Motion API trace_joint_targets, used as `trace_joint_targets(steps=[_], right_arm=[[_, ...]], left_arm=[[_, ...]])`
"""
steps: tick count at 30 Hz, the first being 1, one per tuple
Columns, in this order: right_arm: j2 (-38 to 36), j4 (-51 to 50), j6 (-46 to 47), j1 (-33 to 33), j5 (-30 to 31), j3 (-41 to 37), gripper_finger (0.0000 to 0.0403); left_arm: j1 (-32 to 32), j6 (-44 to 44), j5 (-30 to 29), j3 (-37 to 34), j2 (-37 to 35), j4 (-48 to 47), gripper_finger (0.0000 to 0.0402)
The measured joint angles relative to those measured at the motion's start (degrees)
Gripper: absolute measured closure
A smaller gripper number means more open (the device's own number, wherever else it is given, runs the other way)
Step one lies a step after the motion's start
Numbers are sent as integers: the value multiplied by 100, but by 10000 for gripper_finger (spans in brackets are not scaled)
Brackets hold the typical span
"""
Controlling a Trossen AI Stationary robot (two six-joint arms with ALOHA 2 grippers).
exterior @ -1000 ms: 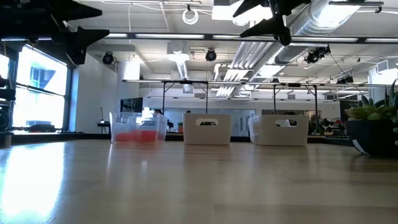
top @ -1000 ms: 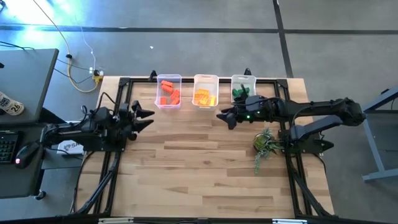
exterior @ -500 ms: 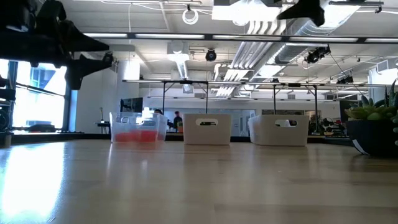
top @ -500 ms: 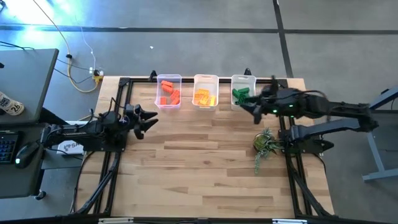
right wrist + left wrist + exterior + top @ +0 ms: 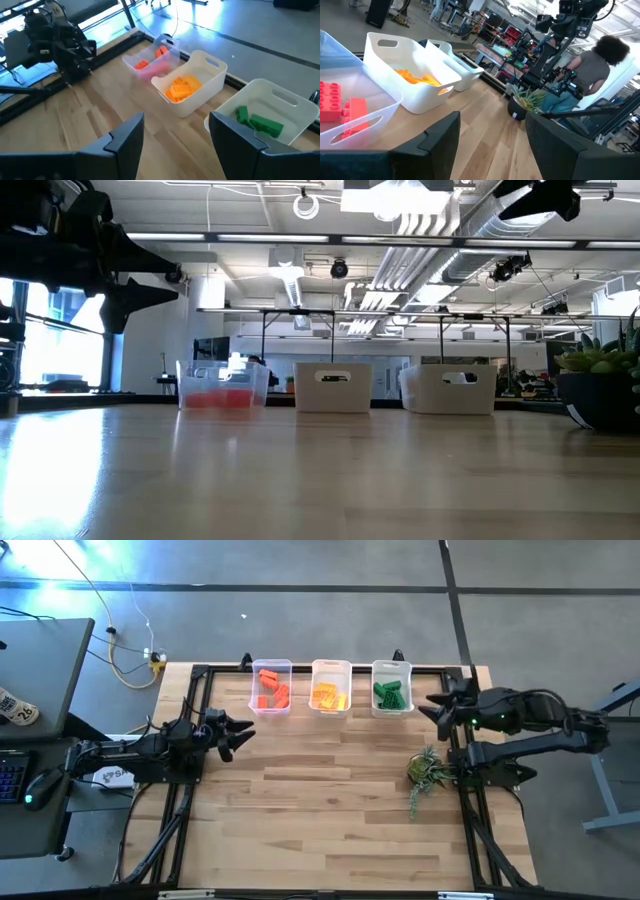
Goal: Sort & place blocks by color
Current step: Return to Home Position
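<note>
Red blocks (image 5: 271, 691), orange-yellow blocks (image 5: 328, 696) and green blocks (image 5: 391, 695) lie in separate bins (image 5: 331, 663) at the far edge of the worktop (image 5: 330, 802). We find left end effector (image 5: 238, 733) and right end effector (image 5: 430, 707) spread, empty; we should retract them level, clear of the plant sprig (image 5: 428, 768).

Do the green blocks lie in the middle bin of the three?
No, the green blocks lie in the right bin; the middle bin holds orange-yellow blocks.

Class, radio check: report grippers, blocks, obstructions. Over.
Left gripper open, empty; right gripper open, empty. Red blocks, orange blocks, green blocks binned separately. Plant sprig near right gripper.
</note>
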Motion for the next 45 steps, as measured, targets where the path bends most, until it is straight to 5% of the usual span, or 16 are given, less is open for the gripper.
trace_joint_targets(steps=[7,14,25,33,45], right_arm=[[-634,1108,-67,187,-55,-1381,192],[-1697,3286,-402,141,-1256,-3319,192],[-2983,4470,-462,141,-2239,-4947,192],[-3494,4861,-479,141,-2919,-5477,192],[-3495,4804,-546,143,-2696,-5472,192]], left_arm=[[0,0,1,2,0,-8,188],[0,107,24,2,0,-13,188],[0,1128,-89,4,0,-11,188],[-2,2886,201,4,0,-11,188],[0,2854,171,4,0,-9,188]])
